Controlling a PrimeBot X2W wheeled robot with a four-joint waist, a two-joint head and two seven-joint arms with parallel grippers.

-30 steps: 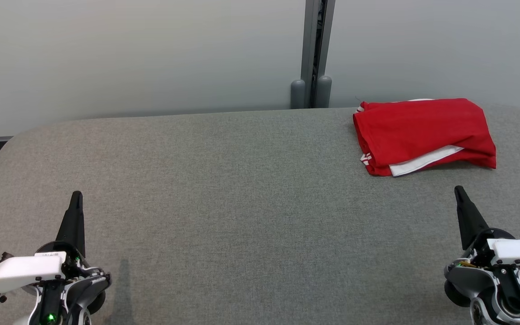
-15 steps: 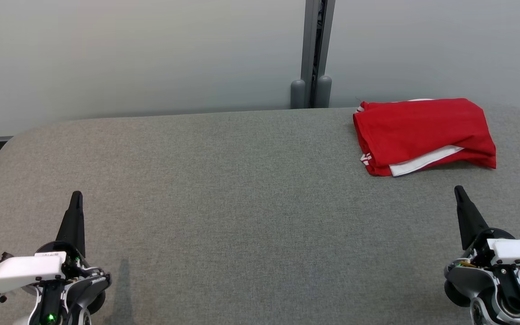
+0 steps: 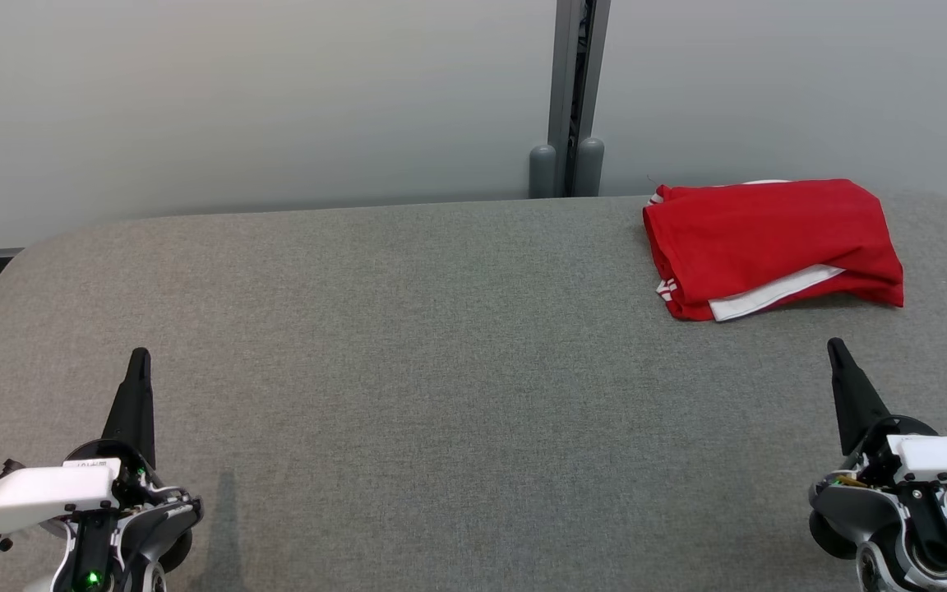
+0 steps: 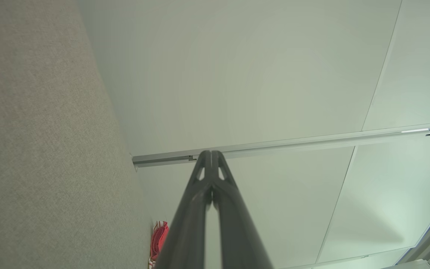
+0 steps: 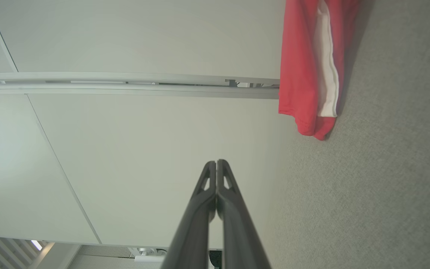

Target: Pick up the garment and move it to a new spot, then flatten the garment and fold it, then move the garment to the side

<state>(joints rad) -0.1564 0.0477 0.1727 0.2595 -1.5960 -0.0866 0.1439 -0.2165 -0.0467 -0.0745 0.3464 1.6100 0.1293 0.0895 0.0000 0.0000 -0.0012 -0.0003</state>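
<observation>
**Head view**
- Garment [image 3: 769, 242]: red, folded into a rough rectangle with soft creases across the top. Lies flat on the far right of the table, close to its far edge.
- Band [image 3: 773, 293]: white, peeking out from under the red layer along the garment's near edge.
- Marks: small and white, at the garment's two left corners; too small to read.
- Table [image 3: 441, 370]: grey, cloth-covered, with rounded far corners.
- Left gripper [image 3: 140, 358]: lower left, fingers pressed into one dark point, holding nothing, well apart from the garment.
- Right gripper [image 3: 835, 347]: lower right, fingers pressed together, empty, near the garment's near edge but not touching.
- Post [image 3: 576, 82]: grey, upright against the pale wall [image 3: 235, 99], behind the table and just left of the garment.

**Left wrist view**
- Left gripper [image 4: 211, 153]: tips meeting, nothing between them.
- Garment [image 4: 159, 239]: a small red sliver low in the view beside the fingers, where the table [image 4: 32, 149] meets the wall.

**Right wrist view**
- Right gripper [image 5: 216, 162]: tips meeting, empty.
- Garment [image 5: 299, 74]: upper right, red, with the white band [image 5: 327, 67] running lengthwise and a stitched hem at the corner. Lies on the grey table [image 5: 386, 186], apart from the fingers.
</observation>
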